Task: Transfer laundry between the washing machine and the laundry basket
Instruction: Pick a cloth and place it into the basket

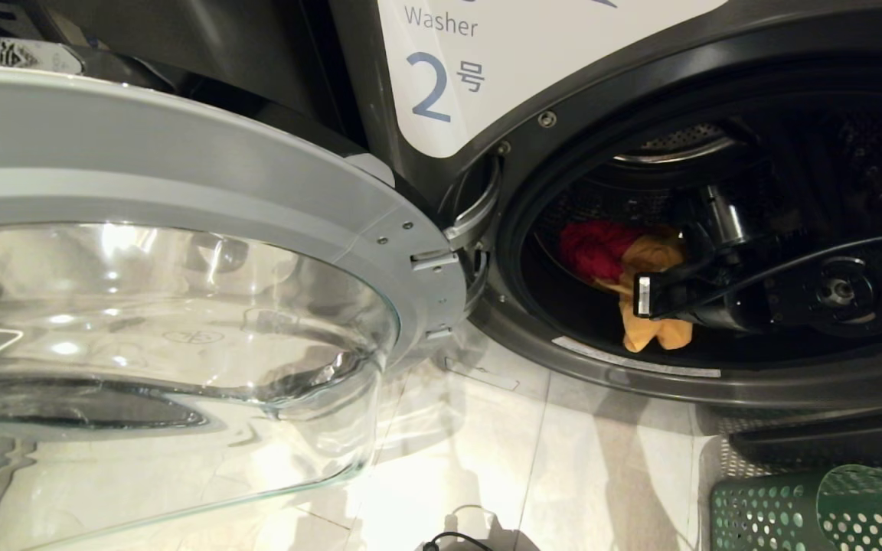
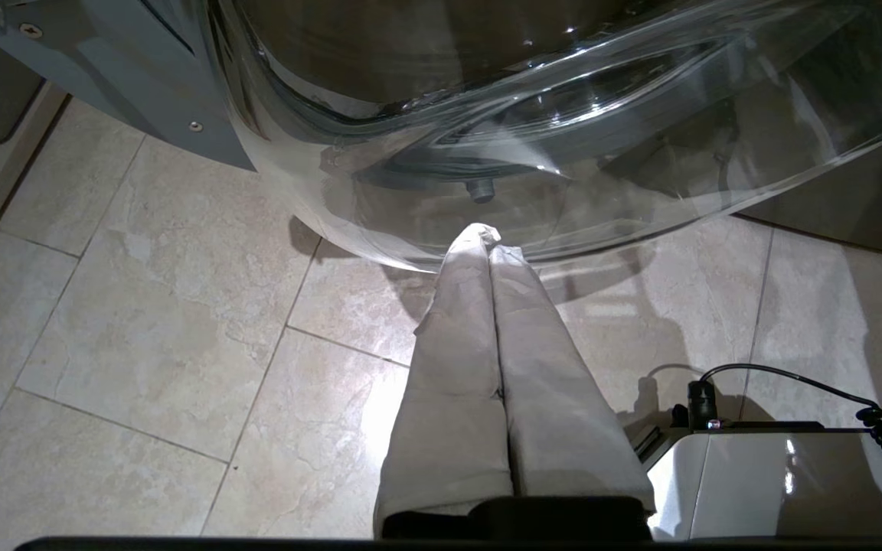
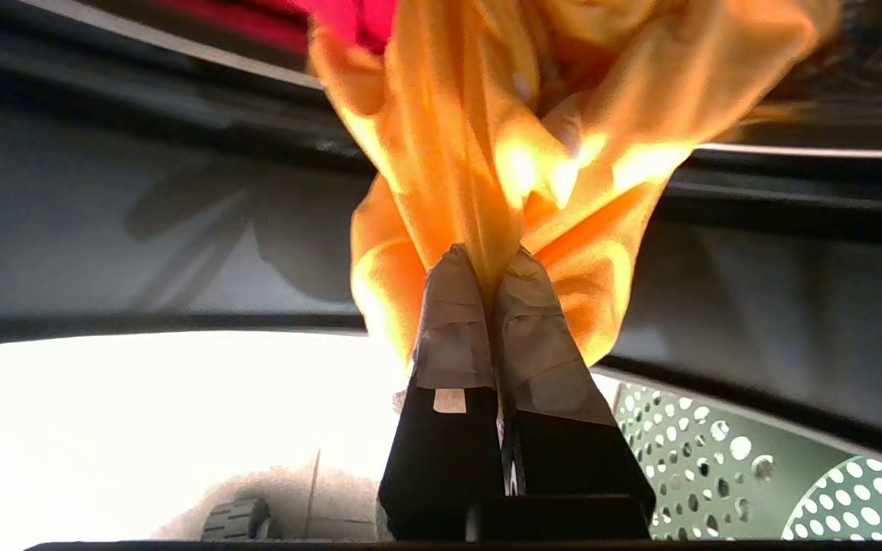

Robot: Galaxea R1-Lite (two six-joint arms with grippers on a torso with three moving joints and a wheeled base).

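**Right gripper pinches the yellow-orange garment at the drum mouth**

Head view: the washing machine, labelled "2", stands with its round glass door swung wide open to the left. The right arm reaches into the drum opening from the right. At its tip hangs the yellow-orange garment, draped down over the lower door seal. Just beyond and to the left of it lies the magenta-red garment, deeper in the drum. Below the arm, on the tiled floor, a corner of the green laundry basket shows.

Left wrist view: the left gripper hangs over the floor tiles with its taped fingers pressed together on nothing. Its tip is just short of the curved glass of the open door.

Right wrist view: the right gripper has its taped fingers clamped on a fold of the yellow-orange garment, which bunches ahead of the tips. A scrap of magenta-red shows beyond it. Behind the gripper, off to one side, is the perforated basket wall.
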